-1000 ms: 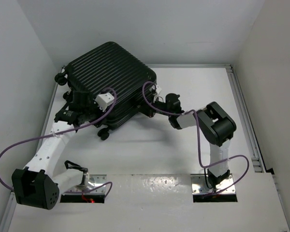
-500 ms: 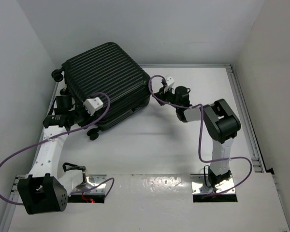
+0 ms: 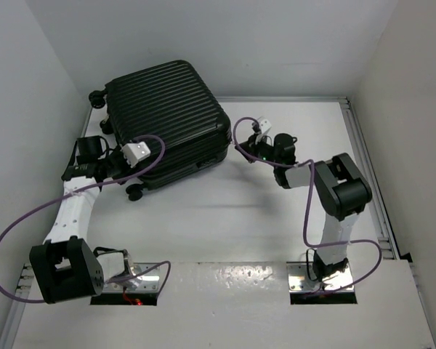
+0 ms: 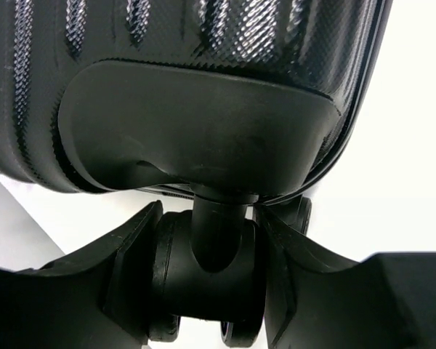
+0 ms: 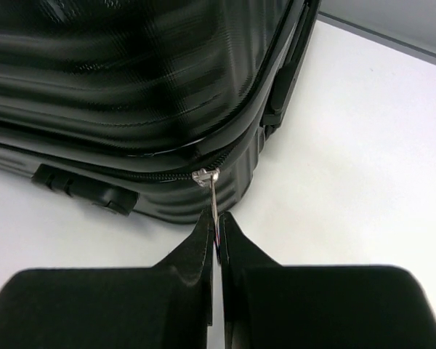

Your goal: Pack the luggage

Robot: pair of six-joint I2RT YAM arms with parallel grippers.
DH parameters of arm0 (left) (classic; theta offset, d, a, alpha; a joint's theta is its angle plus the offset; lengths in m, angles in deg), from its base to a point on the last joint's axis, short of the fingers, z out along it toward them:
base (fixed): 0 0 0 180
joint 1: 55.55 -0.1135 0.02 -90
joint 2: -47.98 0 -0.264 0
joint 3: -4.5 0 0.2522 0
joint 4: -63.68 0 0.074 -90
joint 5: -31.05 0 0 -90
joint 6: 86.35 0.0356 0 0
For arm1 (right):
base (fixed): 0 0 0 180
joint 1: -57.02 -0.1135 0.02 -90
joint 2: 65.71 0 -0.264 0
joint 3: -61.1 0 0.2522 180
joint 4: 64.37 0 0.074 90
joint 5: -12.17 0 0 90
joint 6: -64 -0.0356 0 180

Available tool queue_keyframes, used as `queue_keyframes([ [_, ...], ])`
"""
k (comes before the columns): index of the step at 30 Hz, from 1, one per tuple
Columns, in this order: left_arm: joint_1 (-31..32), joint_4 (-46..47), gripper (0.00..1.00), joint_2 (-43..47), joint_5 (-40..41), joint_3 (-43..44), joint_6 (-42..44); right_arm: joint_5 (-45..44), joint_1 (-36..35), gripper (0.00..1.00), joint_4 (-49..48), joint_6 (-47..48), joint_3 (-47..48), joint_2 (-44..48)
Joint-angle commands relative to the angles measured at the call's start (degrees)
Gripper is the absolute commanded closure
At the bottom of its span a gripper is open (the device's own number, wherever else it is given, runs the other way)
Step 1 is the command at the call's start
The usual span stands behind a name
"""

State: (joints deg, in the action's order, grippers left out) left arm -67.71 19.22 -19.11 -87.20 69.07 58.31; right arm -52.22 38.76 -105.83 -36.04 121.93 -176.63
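The luggage (image 3: pixel 167 109), a black ribbed hard-shell suitcase, lies closed and flat at the back left of the white table (image 3: pixel 225 218). My left gripper (image 3: pixel 116 166) is at its near-left corner, shut on a small black wheel (image 4: pixel 207 283) under the shell's corner (image 4: pixel 203 123). My right gripper (image 3: pixel 241 149) is at the suitcase's right corner, shut on the silver zipper pull (image 5: pixel 214 198), which hangs from the zip line on the ribbed shell (image 5: pixel 131 87). Its jaws are pressed together on the tab (image 5: pixel 218 225).
Another wheel (image 3: pixel 135 193) sticks out at the near edge of the suitcase, and one more (image 3: pixel 97 95) at the far left. White walls close in at the left and back. A metal rail (image 3: pixel 365 167) runs along the table's right side.
The suitcase has turned and shifted back and to the left. My left arm has swung left with the wheel. My right gripper has moved right and back with the zipper pull.
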Motion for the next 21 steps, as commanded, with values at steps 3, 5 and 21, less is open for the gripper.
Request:
queue_keyframes([
  [3,-2.7,-0.2,0.98,-2.6,9.4,-2.2,2.6,-4.9,7.8,1.0,1.0,-1.1,-10.1,10.7],
  [5,-2.2,-0.2,0.98,-0.8,7.0,-4.0,6.8,-2.4,7.8,1.0,1.1,-2.0,-15.2,14.5],
  [21,-3.9,-2.8,1.0,-2.6,2.4,-5.1,20.6,8.5,-1.6,0.24,13.2,3.4,-21.5,25.0],
])
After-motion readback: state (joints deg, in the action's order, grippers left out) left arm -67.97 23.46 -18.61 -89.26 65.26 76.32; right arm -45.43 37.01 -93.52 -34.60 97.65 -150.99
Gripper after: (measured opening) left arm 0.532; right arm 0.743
